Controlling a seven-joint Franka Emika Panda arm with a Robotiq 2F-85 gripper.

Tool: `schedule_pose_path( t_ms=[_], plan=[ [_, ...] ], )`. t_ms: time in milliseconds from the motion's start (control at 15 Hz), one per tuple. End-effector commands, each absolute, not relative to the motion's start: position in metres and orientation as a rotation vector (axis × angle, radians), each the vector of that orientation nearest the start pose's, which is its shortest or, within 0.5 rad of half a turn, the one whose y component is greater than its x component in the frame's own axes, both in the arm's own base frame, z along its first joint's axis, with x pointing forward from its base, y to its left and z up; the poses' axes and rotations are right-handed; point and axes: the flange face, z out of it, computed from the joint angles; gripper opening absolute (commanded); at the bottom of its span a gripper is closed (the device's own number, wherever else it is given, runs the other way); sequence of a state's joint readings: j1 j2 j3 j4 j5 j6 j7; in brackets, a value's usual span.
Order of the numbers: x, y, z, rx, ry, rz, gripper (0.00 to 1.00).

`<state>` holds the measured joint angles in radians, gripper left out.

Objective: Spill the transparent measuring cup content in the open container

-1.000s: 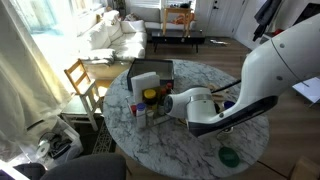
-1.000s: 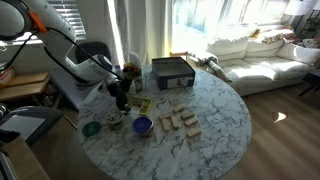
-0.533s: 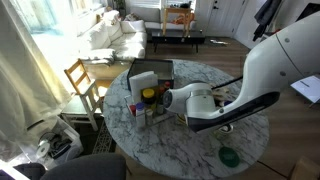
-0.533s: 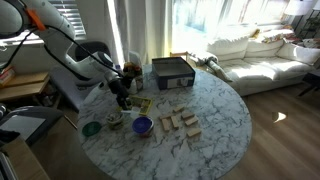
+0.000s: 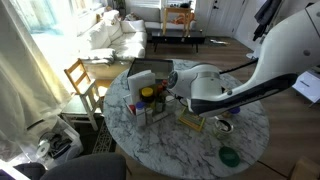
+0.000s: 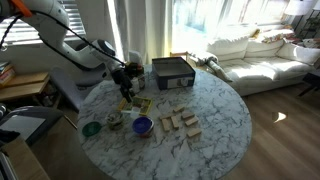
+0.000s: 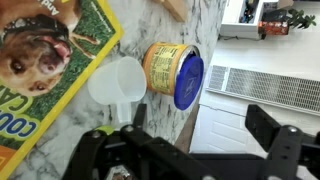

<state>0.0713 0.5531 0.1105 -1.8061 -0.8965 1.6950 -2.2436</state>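
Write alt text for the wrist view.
A transparent measuring cup shows just ahead of the dark pincer, next to a yellow-labelled can with a blue lid, on a marble table. A package printed with a dog fills the left; the pincer is not holding the cup.

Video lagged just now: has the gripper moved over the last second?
Yes. In an exterior view the gripper has risen, away from the blue-lidded can, and shifted toward the open container.
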Motion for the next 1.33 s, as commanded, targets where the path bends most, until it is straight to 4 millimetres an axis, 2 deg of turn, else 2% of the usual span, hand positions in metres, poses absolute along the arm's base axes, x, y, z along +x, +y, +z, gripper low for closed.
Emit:
schedule_pose_path(
  t_ms=[0, 400, 600, 933, 1267],
  plan=[
    [0.592, 0.014, 0.271, 0.652, 2.940, -1.368, 1.00],
    [0.579, -0.014, 0.342, 1.094, 2.987, -1.099, 1.00],
    [0.571, -0.022, 0.370, 1.307, 2.969, -0.942, 1.00],
    [0.563, -0.029, 0.400, 1.656, 2.862, -0.678, 1.00],
    [0.559, -0.027, 0.424, 1.957, 2.647, -0.474, 1.00]
  ],
)
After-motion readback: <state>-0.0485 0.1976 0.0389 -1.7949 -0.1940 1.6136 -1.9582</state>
